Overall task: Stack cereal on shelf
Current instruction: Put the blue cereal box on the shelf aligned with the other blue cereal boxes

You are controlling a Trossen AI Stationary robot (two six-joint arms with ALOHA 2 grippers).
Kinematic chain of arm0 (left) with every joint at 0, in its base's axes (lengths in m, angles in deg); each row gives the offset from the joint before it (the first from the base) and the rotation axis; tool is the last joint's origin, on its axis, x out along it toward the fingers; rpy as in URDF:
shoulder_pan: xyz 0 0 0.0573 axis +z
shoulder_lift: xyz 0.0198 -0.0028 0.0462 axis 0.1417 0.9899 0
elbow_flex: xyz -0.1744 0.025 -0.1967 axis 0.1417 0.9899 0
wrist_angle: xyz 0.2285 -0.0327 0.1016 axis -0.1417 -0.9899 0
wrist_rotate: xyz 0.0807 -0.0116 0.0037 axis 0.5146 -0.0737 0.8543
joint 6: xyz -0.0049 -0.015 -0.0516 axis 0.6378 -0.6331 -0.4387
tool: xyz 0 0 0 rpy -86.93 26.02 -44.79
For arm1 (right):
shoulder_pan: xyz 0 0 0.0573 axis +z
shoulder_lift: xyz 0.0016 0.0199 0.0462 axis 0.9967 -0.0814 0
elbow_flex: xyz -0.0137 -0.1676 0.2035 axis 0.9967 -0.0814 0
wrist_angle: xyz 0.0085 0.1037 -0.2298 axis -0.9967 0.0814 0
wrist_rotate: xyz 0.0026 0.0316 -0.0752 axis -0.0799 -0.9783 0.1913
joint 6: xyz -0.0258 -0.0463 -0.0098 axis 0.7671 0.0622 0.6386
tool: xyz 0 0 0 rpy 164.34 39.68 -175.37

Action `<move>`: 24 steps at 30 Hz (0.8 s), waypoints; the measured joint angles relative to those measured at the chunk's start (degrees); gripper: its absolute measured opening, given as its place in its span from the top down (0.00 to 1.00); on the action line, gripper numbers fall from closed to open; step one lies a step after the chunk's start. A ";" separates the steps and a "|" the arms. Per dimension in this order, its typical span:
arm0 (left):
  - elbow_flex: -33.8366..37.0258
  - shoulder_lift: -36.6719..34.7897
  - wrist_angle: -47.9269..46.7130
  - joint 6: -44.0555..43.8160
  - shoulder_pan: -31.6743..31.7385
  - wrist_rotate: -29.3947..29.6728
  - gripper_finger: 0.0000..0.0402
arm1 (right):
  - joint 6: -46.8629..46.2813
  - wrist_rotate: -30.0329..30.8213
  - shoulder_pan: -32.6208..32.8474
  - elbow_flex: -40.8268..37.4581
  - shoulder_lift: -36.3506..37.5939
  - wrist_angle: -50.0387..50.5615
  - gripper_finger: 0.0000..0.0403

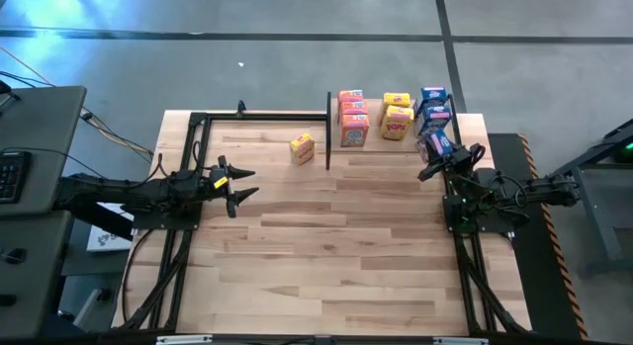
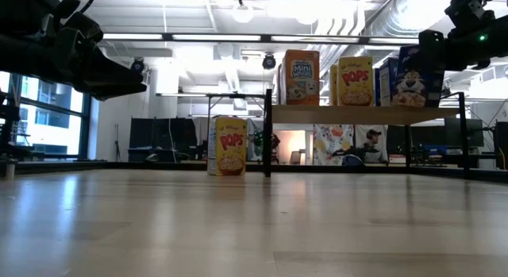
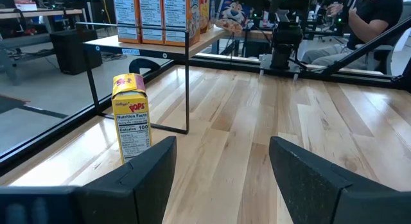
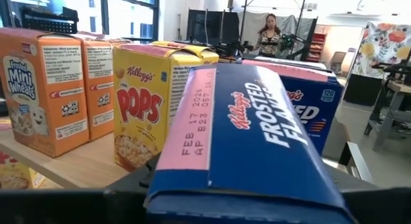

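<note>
The job is most of the way through. The shelf (image 1: 396,142) stands at the far edge of the desk (image 1: 326,246), toward its right corner, and already carries most of the cereal. The high view shows orange boxes (image 1: 352,116) in a group at the shelf's left end, two yellow boxes (image 1: 397,116) in the middle, and blue boxes (image 1: 433,103) at its right end. The low view confirms upright boxes lined along the board.

One more blue box (image 4: 247,131) is on its way. The right gripper (image 1: 438,152) hovers at the right end of the shelf, fingers pinching this box from both sides, tilted and not yet set down. In the right wrist view the box fills the foreground, with yellow and orange boxes standing on the shelf just beyond it.

Only one box clearly remains off the shelf: a lone yellow box (image 1: 302,147) standing upright on the desk, just left of the shelf's left posts. The left gripper (image 1: 235,185) waits over the left half of the desk, well apart from that box, fingers (image 3: 144,176) spread and holding nothing.

By my reading, what is left is to seat the blue box beside its fellows, then lift the lone yellow box onto the board next to the other yellow ones.
</note>
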 joint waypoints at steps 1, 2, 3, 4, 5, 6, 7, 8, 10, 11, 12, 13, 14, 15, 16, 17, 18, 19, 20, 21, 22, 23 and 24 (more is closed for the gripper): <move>0.00 0.00 -0.02 0.00 -0.02 0.00 0.40 | -0.24 -0.21 -0.02 0.00 0.00 -0.02 0.55; 0.00 0.02 0.00 0.00 0.00 0.00 0.40 | -0.50 -0.57 -0.01 0.00 0.00 -0.01 0.58; 0.00 0.02 -0.01 -0.01 -0.02 0.02 0.40 | -0.71 -0.77 -0.02 0.00 0.00 -0.02 0.60; 0.00 0.01 0.00 0.00 -0.02 0.02 0.40 | -0.89 -0.96 -0.02 0.00 0.00 -0.02 0.61; 0.00 0.01 0.00 0.00 0.00 0.02 0.40 | -0.90 -1.12 0.00 0.00 0.00 -0.02 0.63; 0.00 0.00 -0.02 0.00 0.00 0.00 0.40 | -0.90 -1.50 -0.02 0.00 0.00 -0.03 0.64; 0.00 0.01 -0.02 0.00 -0.02 0.01 0.40 | -1.01 -1.98 -0.01 0.00 0.00 -0.12 0.65; 0.00 0.01 -0.01 0.00 -0.01 0.01 0.40 | -1.28 -2.58 -0.01 0.00 0.00 -0.25 0.65; 0.00 0.00 0.00 0.00 -0.02 0.00 0.40 | -1.34 -3.26 -0.01 0.00 0.00 -0.66 0.64; 0.00 0.02 -0.02 0.00 0.00 0.00 0.40 | -1.34 -4.04 0.03 0.00 0.00 -1.22 0.64; 0.00 0.00 -0.02 0.00 -0.02 0.00 0.40 | -1.42 -4.94 0.10 0.00 0.00 -1.72 0.63; 0.00 0.00 -0.02 0.00 -0.02 0.02 0.40 | -1.83 -6.13 0.24 0.00 0.02 -1.97 0.63; 0.00 0.02 -0.02 0.00 0.00 0.00 0.40 | -2.68 -7.48 0.46 0.00 0.02 -1.86 0.63; 0.00 0.00 -0.02 0.00 -0.02 0.00 0.40 | -3.81 -8.93 0.72 0.00 0.00 -1.34 0.63; 0.00 0.00 0.00 0.00 -0.02 0.02 0.40 | -5.17 -10.60 1.03 0.00 0.00 -0.59 0.63; 0.00 0.01 0.00 0.00 0.00 0.01 0.40 | -6.64 -12.40 1.33 0.00 0.00 0.32 0.63; 0.00 0.01 -0.02 0.00 -0.02 0.01 0.40 | -8.29 -14.47 1.66 0.00 -0.04 1.47 0.63; 0.00 0.01 -0.01 0.00 -0.02 0.00 0.40 | -9.77 -16.39 1.96 0.00 -0.32 2.73 0.64; 0.00 0.00 0.00 0.00 0.00 0.00 0.40 | -11.20 -18.18 2.18 0.00 -0.78 4.25 0.64; 0.00 0.01 -0.02 0.00 -0.02 0.01 0.40 | -12.83 -19.89 2.35 0.00 -1.43 5.85 0.64; 0.00 0.00 -0.02 0.00 0.00 0.00 0.41 | -14.48 -21.44 2.43 0.00 -2.27 7.25 0.64; 0.00 0.00 -0.01 0.00 -0.01 0.01 0.40 | -16.37 -23.12 2.43 0.00 -3.19 8.53 0.64; 0.00 0.00 0.00 0.00 0.00 0.00 0.40 | -18.03 -24.94 2.43 0.00 -4.22 9.55 0.64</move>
